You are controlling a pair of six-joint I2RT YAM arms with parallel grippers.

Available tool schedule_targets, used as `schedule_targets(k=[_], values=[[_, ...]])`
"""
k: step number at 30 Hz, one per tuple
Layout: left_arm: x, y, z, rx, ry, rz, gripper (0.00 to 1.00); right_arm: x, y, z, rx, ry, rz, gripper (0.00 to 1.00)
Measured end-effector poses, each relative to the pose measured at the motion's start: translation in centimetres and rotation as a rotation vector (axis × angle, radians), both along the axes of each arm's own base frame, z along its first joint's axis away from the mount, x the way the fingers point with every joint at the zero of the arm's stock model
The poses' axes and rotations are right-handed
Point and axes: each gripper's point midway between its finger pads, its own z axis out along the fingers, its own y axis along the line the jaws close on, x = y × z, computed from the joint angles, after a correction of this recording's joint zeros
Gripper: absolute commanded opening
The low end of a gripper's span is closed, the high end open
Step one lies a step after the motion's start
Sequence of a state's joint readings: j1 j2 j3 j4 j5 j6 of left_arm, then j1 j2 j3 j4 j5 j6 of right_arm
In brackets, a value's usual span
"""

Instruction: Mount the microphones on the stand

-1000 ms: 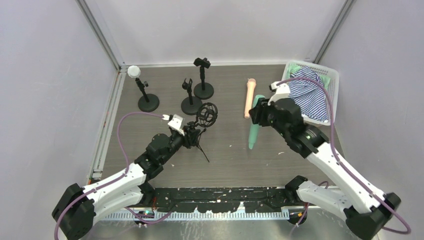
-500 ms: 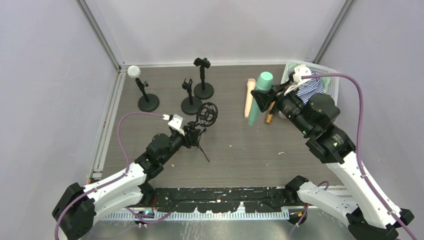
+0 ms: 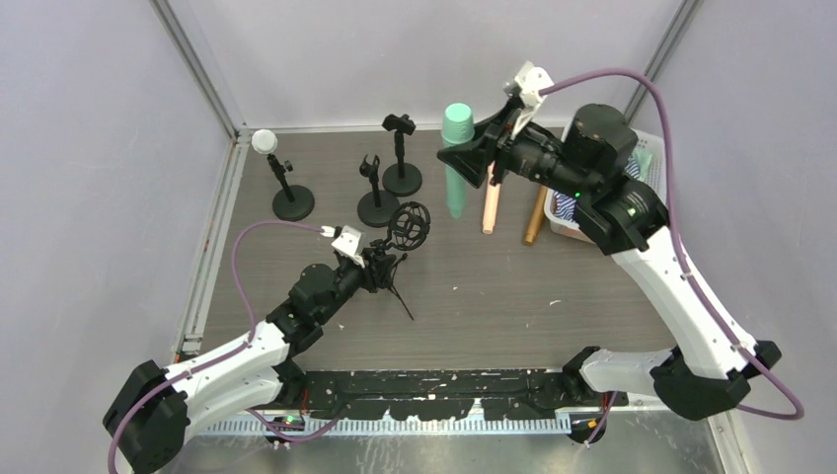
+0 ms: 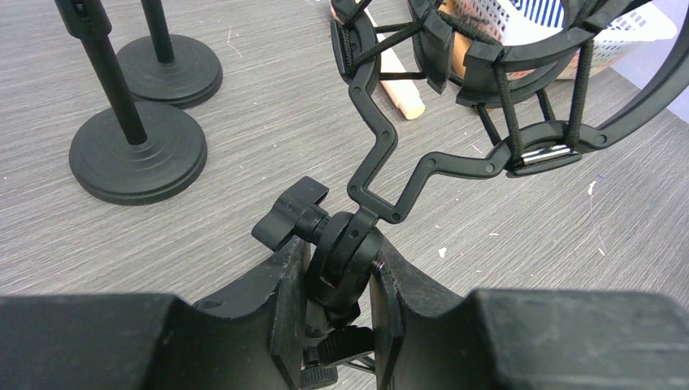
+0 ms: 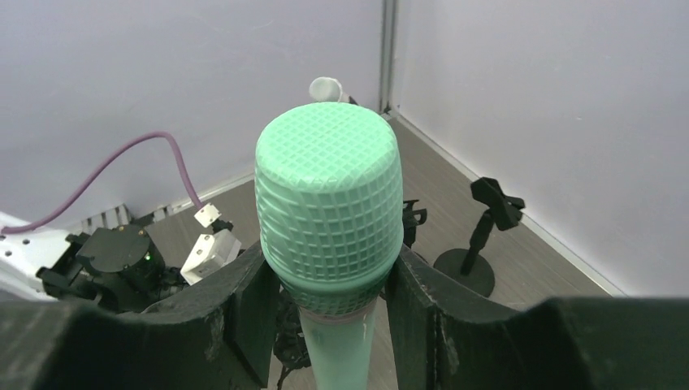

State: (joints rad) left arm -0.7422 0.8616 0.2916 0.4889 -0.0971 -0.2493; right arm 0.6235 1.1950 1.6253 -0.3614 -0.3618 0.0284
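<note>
My right gripper [image 3: 472, 158] is shut on the mint green microphone [image 3: 456, 163], holding it upright, head up, high above the table's back middle. In the right wrist view its fingers clamp the microphone [image 5: 327, 207] just under the head. My left gripper [image 3: 380, 267] is shut on the swivel joint [image 4: 345, 252] of a black tripod stand with a round shock mount [image 3: 409, 225]. The peach-pink microphone [image 3: 489, 202] and the golden-brown microphone [image 3: 534, 219] lie on the table. The white microphone [image 3: 265, 141] sits in a stand at back left.
Two black round-base clip stands [image 3: 378, 193] [image 3: 401, 158] rise behind the shock mount; they also show in the left wrist view [image 4: 138, 150]. A white basket [image 3: 651, 158] with striped cloth stands at back right, partly behind my right arm. Walls close the back and sides.
My right gripper has lifted the mint green microphone off the table, swung it up and to the left, and turned it upright. The golden-brown microphone has come into view. My left arm has not moved.
</note>
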Motion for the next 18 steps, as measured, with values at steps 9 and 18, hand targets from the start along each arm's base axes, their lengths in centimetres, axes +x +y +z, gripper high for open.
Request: schedule_targets(k=[9, 18], values=[[0.0, 0.0, 0.0, 0.001, 0.001, -0.001, 0.00, -0.2, 6.1, -0.7, -0.098, -0.011, 0.153, 0.01], [0.0, -0.1, 0.0, 0.002, 0.002, -0.002, 0.00, -1.6, 9.9, 0.2, -0.128, -0.061, 0.245, 0.01]])
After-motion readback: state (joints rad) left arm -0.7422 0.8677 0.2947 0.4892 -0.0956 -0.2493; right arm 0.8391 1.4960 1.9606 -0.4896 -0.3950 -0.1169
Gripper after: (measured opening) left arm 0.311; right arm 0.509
